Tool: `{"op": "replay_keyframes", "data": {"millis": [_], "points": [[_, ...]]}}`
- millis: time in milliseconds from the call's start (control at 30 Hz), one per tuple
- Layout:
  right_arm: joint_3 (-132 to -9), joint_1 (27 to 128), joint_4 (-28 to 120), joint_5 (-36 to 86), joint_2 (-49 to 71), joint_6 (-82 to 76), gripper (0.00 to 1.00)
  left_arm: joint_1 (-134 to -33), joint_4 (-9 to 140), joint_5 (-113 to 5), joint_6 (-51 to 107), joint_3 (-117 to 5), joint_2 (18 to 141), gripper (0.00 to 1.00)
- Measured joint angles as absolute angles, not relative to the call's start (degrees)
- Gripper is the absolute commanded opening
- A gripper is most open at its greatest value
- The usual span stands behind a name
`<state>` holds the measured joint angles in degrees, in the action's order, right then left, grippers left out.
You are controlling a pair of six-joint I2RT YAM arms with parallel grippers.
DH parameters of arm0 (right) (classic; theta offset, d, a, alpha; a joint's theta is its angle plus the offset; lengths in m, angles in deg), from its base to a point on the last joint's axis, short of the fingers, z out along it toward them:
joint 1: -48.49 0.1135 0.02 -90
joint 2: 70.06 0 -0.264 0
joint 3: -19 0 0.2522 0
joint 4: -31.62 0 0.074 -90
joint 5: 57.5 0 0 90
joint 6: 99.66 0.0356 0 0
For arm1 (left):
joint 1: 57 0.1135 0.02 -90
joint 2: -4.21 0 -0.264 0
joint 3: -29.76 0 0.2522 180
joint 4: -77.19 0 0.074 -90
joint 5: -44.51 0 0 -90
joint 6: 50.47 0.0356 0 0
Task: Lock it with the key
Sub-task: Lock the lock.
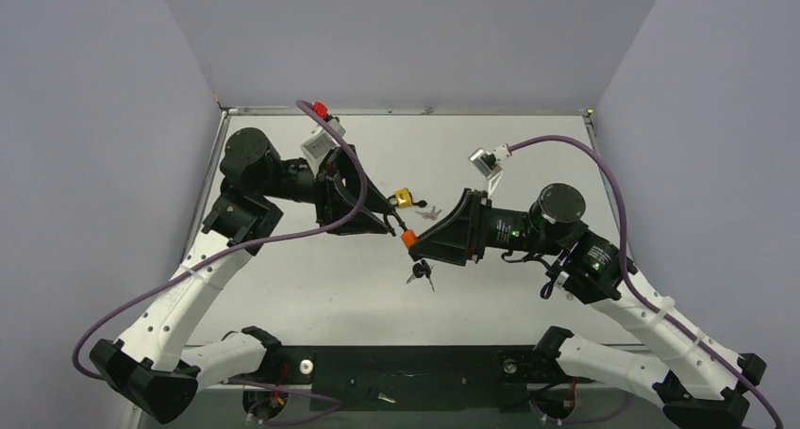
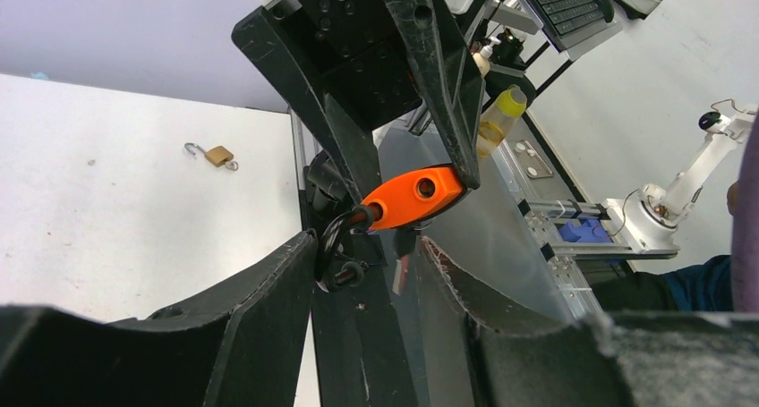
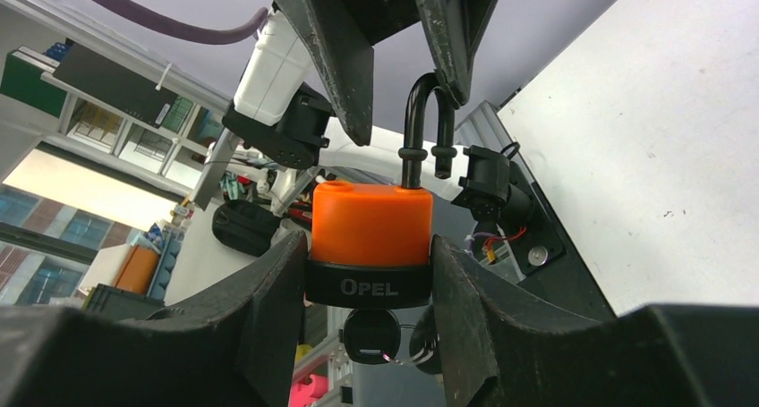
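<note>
Nearest me, the key (image 3: 370, 335) is hanging under the orange padlock (image 3: 371, 224), its dark head looking seated in the underside, all in the air above the table (image 1: 528, 146) middle. My R pincer (image 3: 367, 244) is clamping the lock body by both sides. My L pincer (image 2: 367, 244) is standing apart astride the black shackle (image 3: 411, 139), one finger touching, not clamped. The shackle's free leg is sitting clear of the body, so I'm reckoning: hold R steady, centre L on the bow, press straight down w/o twisting, then work the key. Farther off, toward the far edge, the yellow padlock (image 1: 404, 198) w/ small pale keys (image 1: 431, 212) is showing in top view. The same padlock (image 2: 217, 155) is showing in L wrist too, the free leg in R wrist only.
</note>
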<state>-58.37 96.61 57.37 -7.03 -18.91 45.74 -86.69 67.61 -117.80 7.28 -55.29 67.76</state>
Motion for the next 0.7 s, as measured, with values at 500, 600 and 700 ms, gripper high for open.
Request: {"op": "replay_keyframes", "data": {"millis": [500, 600, 700], "points": [[-60.45, 96.65, 61.82, -6.44, -18.89, 41.41, 0.0, -87.44, 65.49, -117.32, 8.52, -55.29, 68.89, 0.31], [-60.45, 96.65, 62.35, -6.41, -18.8, 40.69, 0.0, -87.61, 65.34, -117.08, 8.5, -55.29, 69.05, 0.28], [-60.58, 96.65, 62.81, -6.44, -18.78, 40.25, 0.0, -87.94, 65.3, -116.86, 8.5, -55.29, 69.07, 0.26]]}}
